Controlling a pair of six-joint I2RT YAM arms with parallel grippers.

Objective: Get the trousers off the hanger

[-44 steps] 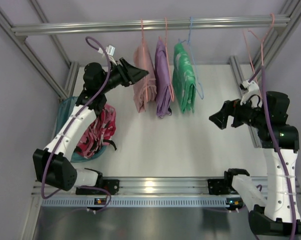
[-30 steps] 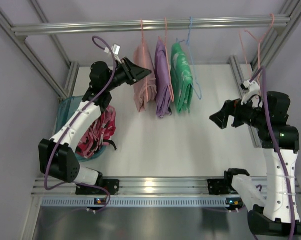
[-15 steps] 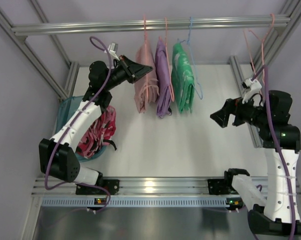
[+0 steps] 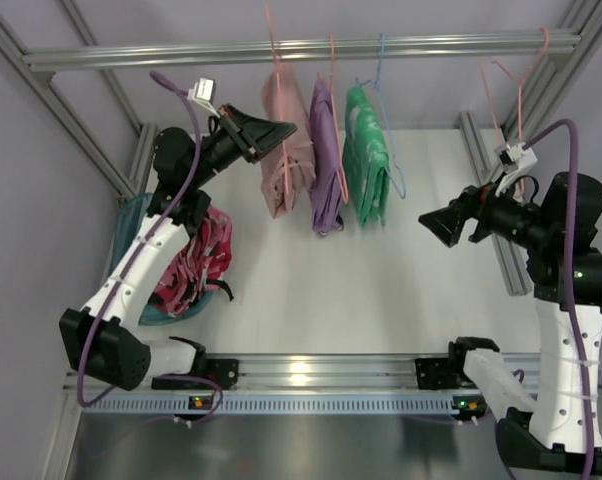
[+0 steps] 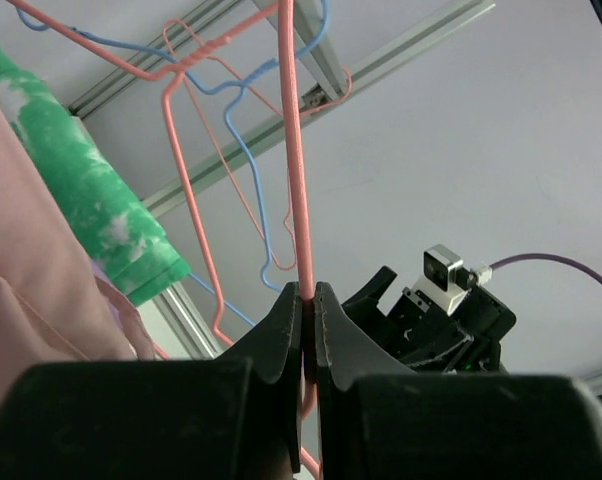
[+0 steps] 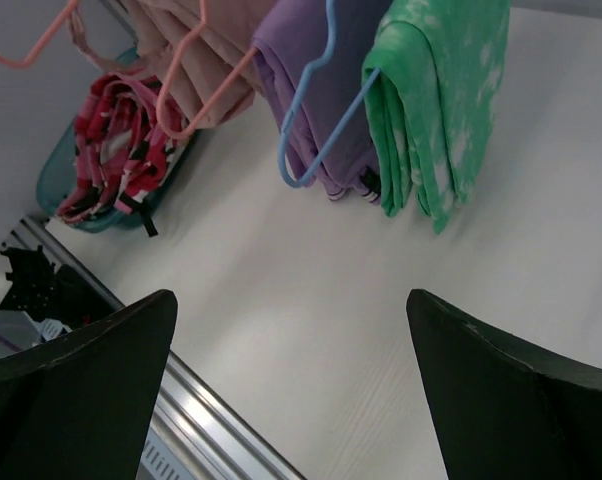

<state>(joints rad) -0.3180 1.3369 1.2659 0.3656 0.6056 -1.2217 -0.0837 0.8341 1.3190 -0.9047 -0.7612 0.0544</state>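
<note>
We pinch the hanger (image 5: 295, 150) wire tight in our left gripper (image 5: 304, 297) so the trousers (image 4: 281, 190) can slide off, while our right gripper (image 4: 431, 225) waits wide open, well apart.

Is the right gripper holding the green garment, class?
No, the right gripper stands wide open with nothing in it, well apart from the green garment hanging ahead of it.

Rail (image 4: 181, 52): purple garment (image 4: 324, 150) and green garment (image 4: 366, 150) hang side by side, touching. Teal basket (image 4: 129, 215) at left edge of white table (image 4: 381, 300), holding red-and-pink patterned clothes (image 4: 196, 265).
</note>
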